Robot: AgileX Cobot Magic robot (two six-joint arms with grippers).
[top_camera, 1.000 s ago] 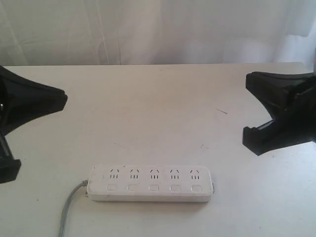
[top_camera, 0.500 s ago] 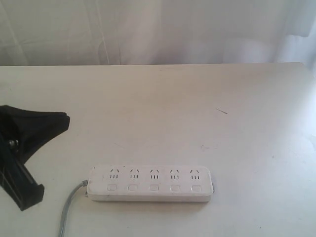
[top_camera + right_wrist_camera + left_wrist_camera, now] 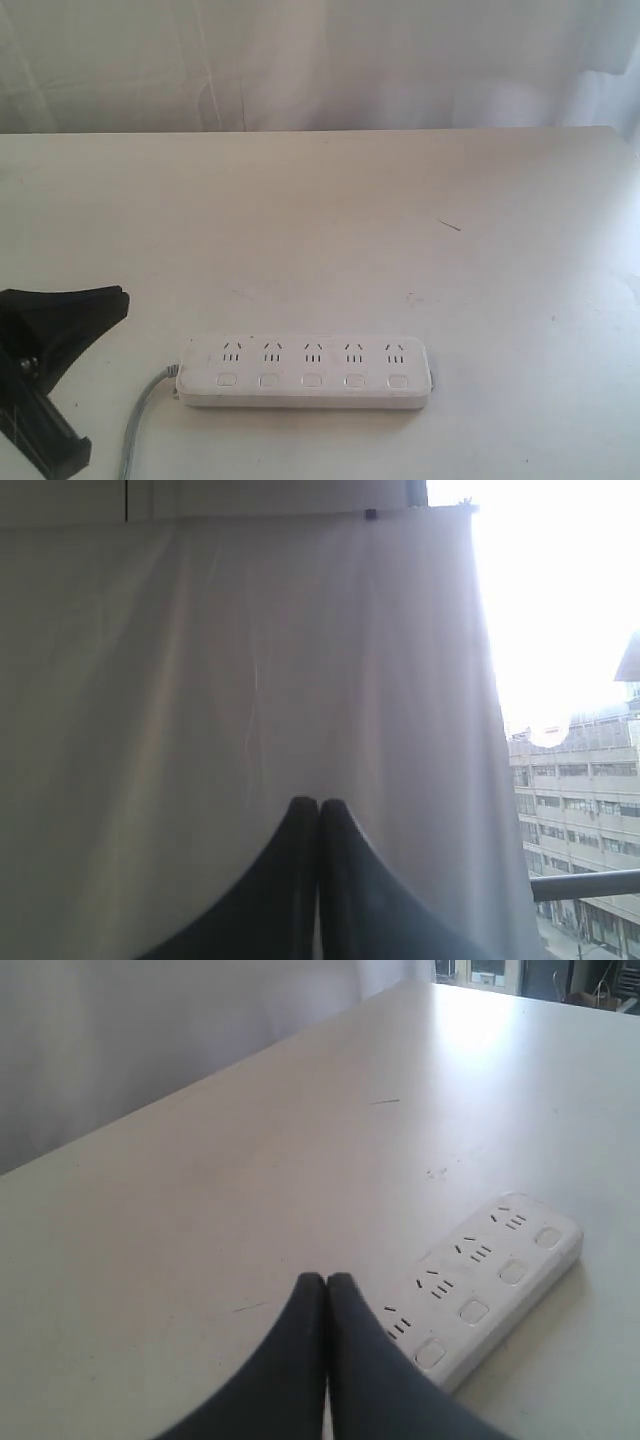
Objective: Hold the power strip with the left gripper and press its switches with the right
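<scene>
at the left edge of the exterior view the left gripper [image 3: 112, 302] hangs over the front left of the table [image 3: 420, 200]. its jaws are pressed together on nothing, and it is apart from the power strip [image 3: 305, 372]. the grey cord [image 3: 138, 425] trails off the power strip's left end toward the front edge. the power strip lies flat near the front of the table, sockets up, with the switches [image 3: 312, 380] in a row along its near side. it looks like light, rigid, smooth plastic that would likely slide or pivot under a push. a hold across its narrow width at the left end, by the cord and clear of the switches, seems soundest. the right gripper [image 3: 318, 808] shows only in its own wrist view, clamped together and empty, facing a white curtain [image 3: 180, 680].
</scene>
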